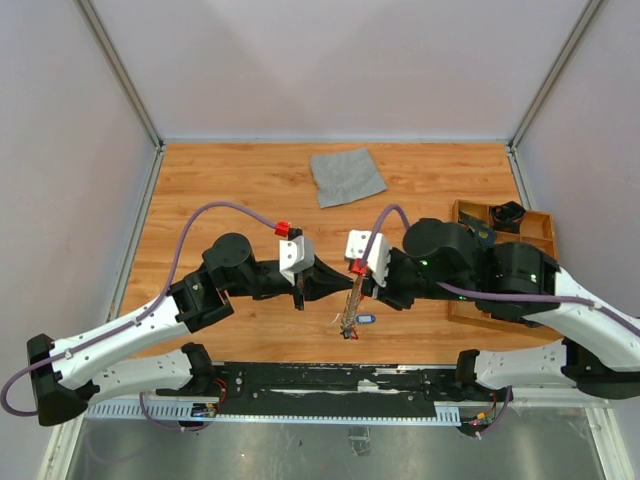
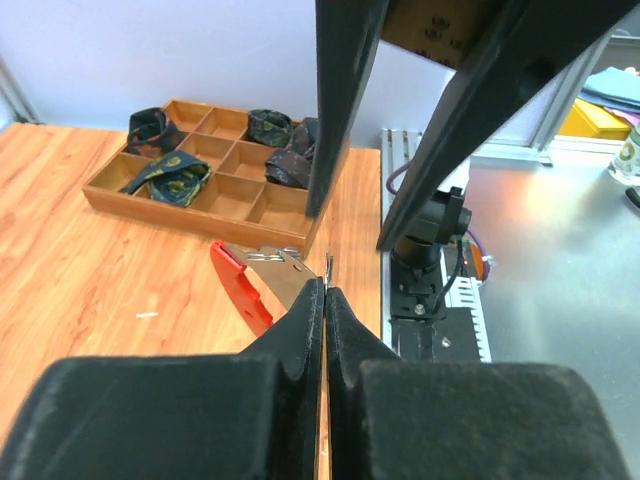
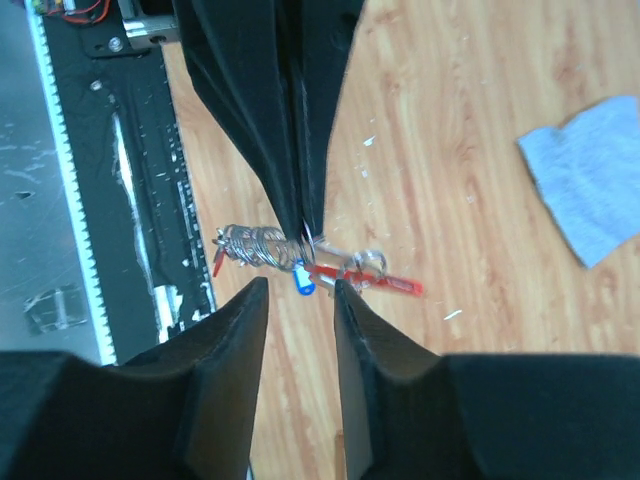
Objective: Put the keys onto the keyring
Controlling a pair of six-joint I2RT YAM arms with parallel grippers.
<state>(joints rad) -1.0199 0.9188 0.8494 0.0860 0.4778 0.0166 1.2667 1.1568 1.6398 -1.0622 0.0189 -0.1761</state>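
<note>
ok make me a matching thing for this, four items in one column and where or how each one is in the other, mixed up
Things:
1. grey cloth
2. wooden tray
3. left claw
4. right claw

Place or state:
a. open, fingers apart
b. right side of the table
c. far middle of the table
d. shut, pinching the keyring

Pairs: 1-c, 2-b, 3-d, 4-a

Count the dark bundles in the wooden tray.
4: in the left wrist view, two dark bundles sit at one end of the wooden tray, two at the other. More may be hidden.
</note>
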